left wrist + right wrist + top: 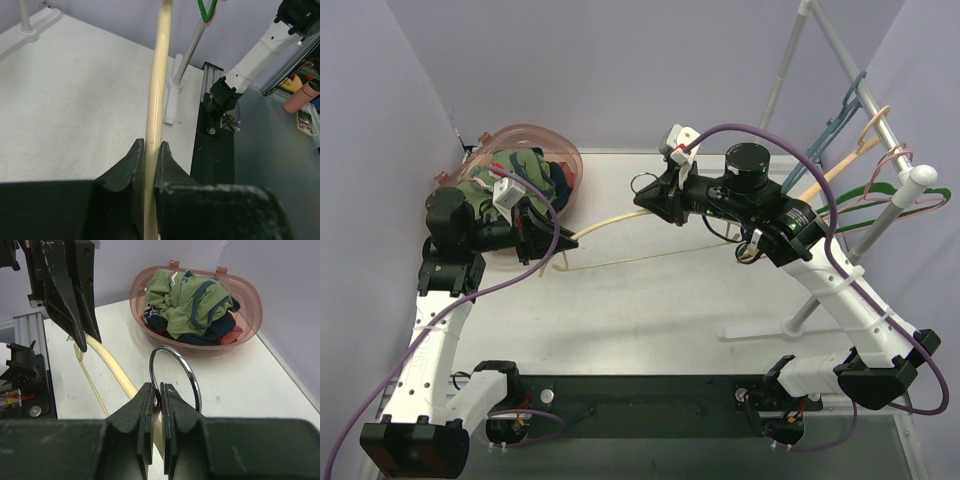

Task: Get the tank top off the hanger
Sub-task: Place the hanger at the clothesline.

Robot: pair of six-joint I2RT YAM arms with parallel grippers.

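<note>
A bare cream hanger (610,222) hangs between my two grippers above the table; no garment is on it. My left gripper (548,232) is shut on the end of its thick arm, seen up close in the left wrist view (157,100) between the fingertips (151,150). My right gripper (650,200) is shut on its chrome hook (187,370), pinched at the hook's base (159,390). A green tank top (185,295) lies crumpled on other clothes in the pink basket (250,295) at the far left (565,160).
A white clothes rack (880,180) with several coloured hangers stands at the right, its foot on the table (770,330). Purple walls close the table on the left, back and right. The black base rail (650,400) runs along the near edge.
</note>
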